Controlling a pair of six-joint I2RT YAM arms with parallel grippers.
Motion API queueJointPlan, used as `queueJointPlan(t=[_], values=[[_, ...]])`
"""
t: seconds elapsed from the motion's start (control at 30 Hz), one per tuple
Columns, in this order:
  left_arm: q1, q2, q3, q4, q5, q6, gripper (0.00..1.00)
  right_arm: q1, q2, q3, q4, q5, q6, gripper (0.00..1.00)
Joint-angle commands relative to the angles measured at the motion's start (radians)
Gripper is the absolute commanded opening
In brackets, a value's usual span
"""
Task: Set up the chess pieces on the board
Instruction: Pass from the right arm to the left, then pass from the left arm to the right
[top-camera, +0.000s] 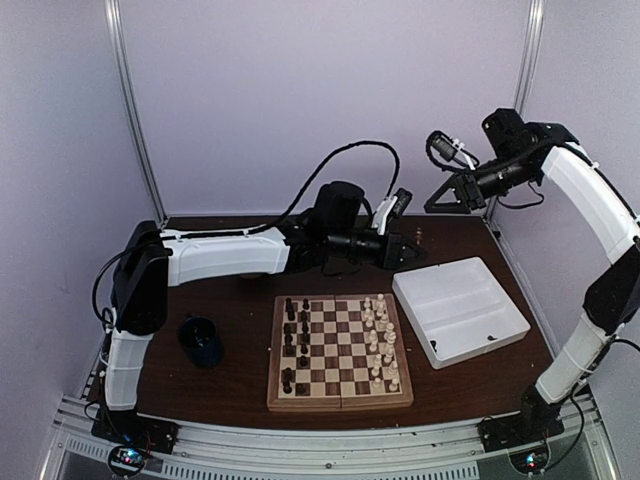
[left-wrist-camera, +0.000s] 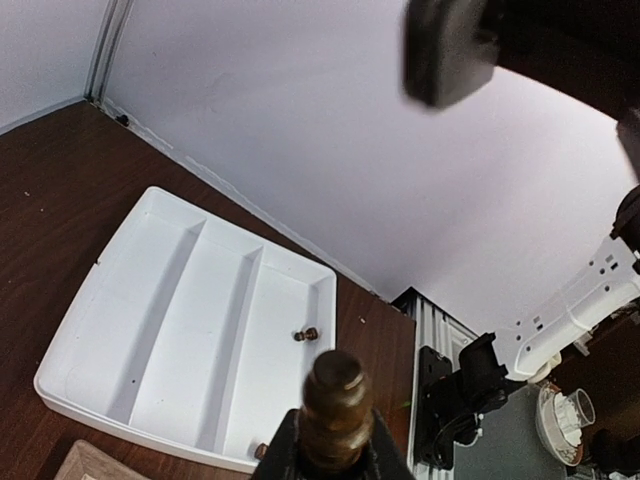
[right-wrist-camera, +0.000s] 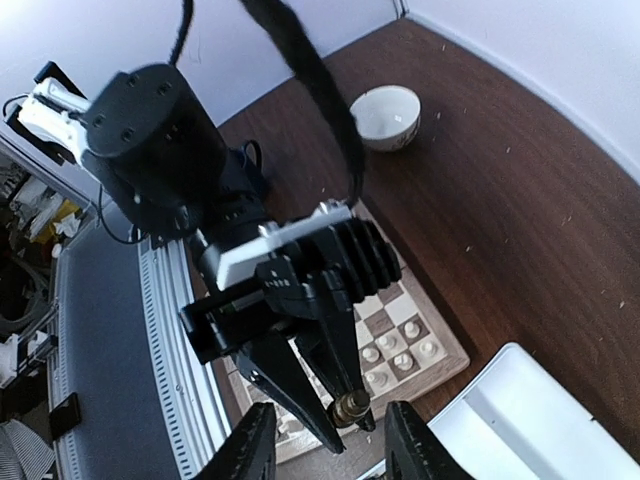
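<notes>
Brown table (top-camera: 240, 310), left fingers (right-wrist-camera: 345, 360) pinching dark piece (left-wrist-camera: 337, 405)

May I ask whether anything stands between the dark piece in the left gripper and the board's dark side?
Only the cream pieces: in the top view they line the board's right side, nearest the left gripper, which holds the dark piece off the far right corner. Carried above them, nothing blocks it.

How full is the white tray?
Nearly empty: the tray holds only one or two small dark pieces toward its near edge.
</notes>
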Motion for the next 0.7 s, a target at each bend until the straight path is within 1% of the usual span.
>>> queueJointPlan(t=[0.0,0.27,0.47,0.67], values=[[0.005,-0.039,0.025,-0.032,-0.001,0.091,0.01,0.020,0.070,0.013,-0.218,0.041,-0.084,0.40],[0.003,-0.051,0.025,-0.034,0.015,0.105,0.00,0.073,0.090,-0.005,-0.224,0.077,-0.073,0.39],[0.001,-0.060,0.024,-0.033,0.025,0.113,0.00,0.086,0.100,-0.012,-0.194,0.099,-0.043,0.35],[-0.001,-0.071,0.011,-0.027,0.028,0.116,0.00,0.086,0.110,-0.013,-0.157,0.130,-0.001,0.34]])
